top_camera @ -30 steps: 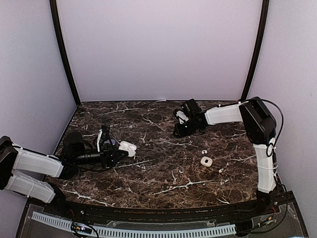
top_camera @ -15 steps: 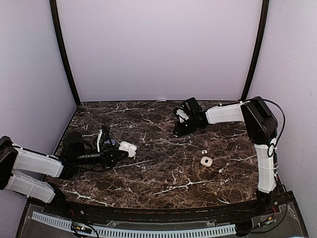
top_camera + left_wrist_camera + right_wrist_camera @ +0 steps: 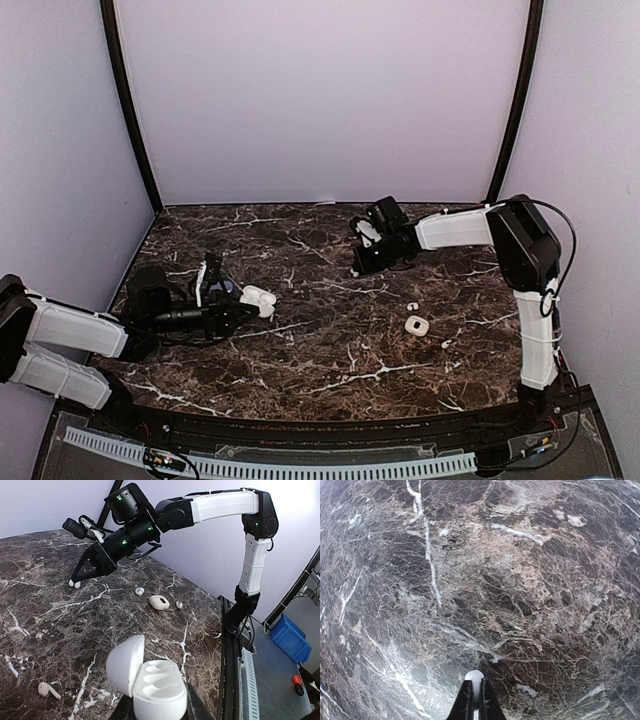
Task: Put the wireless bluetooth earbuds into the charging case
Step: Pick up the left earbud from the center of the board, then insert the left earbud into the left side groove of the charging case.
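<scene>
Dark brown marble-patterned surface [image 3: 330,350] with white veins is enclosed by pale lavender walls [image 3: 320,100] and two black corner posts. The left hand [image 3: 240,308] is held well above the surface and is closed on a white rounded plastic charging case [image 3: 152,685], which is gripped at its base; its domed lid [image 3: 125,665] is swung open to one side and two hollow sockets are seen in the base. A white stemmed earbud [image 3: 46,689] is seen lying on the surface just beside this hand, on the lid side of the case. The right hand [image 3: 357,268] is stretched out well apart from the left hand, tilted down with its tips just above the surface, and its fingers are shut on a small white rounded earbud [image 3: 474,676], which is pinched at the very tips. Back from the right hand, toward the base of its arm, three things are laid near one another on the surface: a tiny white earbud [image 3: 412,306], a cream oval closed case [image 3: 417,325] just beside it, and a second tiny white earbud [image 3: 446,344] nearest the base.
</scene>
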Controlling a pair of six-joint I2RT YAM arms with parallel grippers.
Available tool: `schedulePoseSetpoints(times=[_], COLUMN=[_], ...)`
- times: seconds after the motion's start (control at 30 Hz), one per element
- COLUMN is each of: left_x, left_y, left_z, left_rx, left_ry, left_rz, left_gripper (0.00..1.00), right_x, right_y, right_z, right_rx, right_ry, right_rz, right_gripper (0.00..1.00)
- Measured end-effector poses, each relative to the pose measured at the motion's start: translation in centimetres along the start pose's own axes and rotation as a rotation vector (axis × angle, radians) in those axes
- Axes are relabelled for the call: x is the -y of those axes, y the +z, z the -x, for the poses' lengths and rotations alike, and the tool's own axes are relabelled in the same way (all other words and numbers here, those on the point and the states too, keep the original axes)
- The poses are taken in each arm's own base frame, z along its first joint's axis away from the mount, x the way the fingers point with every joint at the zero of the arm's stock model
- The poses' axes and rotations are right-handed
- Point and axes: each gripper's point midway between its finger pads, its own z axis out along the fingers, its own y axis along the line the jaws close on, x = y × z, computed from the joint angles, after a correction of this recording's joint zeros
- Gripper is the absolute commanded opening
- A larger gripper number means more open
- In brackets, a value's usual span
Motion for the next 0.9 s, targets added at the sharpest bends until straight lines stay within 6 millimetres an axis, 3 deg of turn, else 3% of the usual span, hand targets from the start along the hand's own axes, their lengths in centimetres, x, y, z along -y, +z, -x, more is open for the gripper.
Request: schedulePoseSetpoints(times=[0.2,0.33,0.43,0.63,0.9], left_x=[0.5,1.2,1.7,2.5,4.7], left_y=[0.0,0.0,0.0,0.3,2.4], left_z=[-0.1,0.1,0.1,-0.1,1.9], left_rx=[-0.006,-0.002,-0.004,-0.011,-0.001], left_ry=[0.006,0.02,0.027,0.049,0.168], left_rz=[-0.03,-0.066,-0.098,-0.145,-0.245], left_gripper=[0.14,0.14,0.14,0.14,0.16], right_x=[-0.7,-2.8,-6.0,-14.5,-18.6], right_y=[-1.2,-3.7,-6.8,-14.6,-21.8], right_z=[0.4,0.4,0.1,0.1,-1.2], right_rx=[0.019,0.069,0.133,0.323,0.493], right_ry=[-0.011,-0.047,-0.115,-0.311,-0.476], right_rz=[0.029,0.103,0.209,0.485,0.692], right_gripper=[0.0,0.0,0.0,0.0,0.0])
